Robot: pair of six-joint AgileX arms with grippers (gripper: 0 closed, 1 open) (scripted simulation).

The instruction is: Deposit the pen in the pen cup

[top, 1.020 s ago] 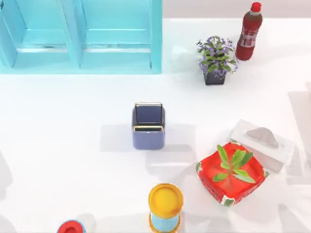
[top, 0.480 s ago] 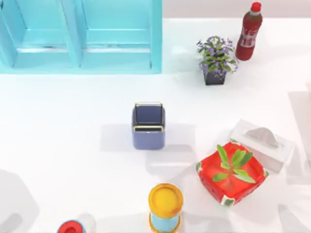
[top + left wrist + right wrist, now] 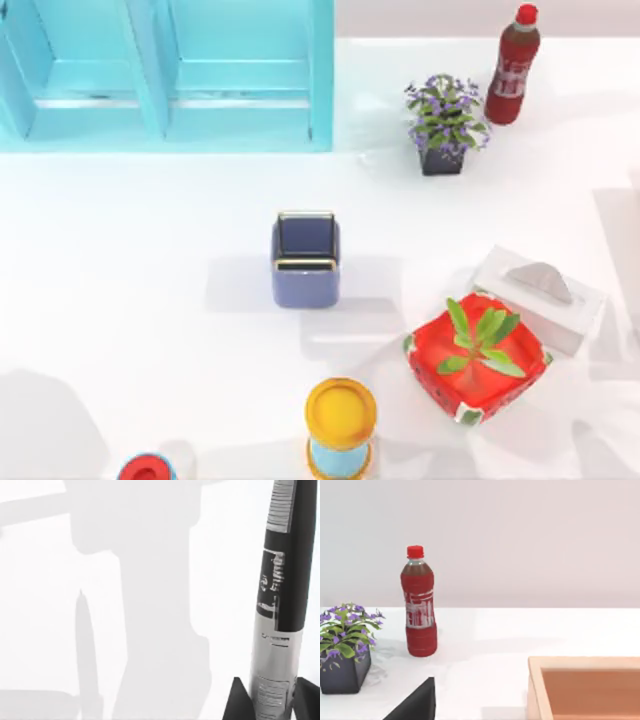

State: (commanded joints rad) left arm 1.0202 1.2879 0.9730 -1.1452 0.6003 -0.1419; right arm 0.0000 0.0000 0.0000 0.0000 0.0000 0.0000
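Observation:
The pen cup, slate-blue with a thin gold rim, stands upright near the middle of the table in the top view. In the left wrist view, a black and silver pen stands out lengthwise from my left gripper, which is shut on its lower end. The dark fingertips press on either side of the barrel. The pen hangs above bare white table, where it casts a thin shadow. In the right wrist view a dark finger of my right gripper juts in at the picture's edge.
A yellow-topped light-blue cylinder stands at the front, a red planter and a tissue box to the right. A purple flower pot and a red bottle are at the back right, a turquoise cabinet at the back left.
A grey arm shadow at the table's front left corner has grown and spread to the right. The cup and the other objects have not moved.

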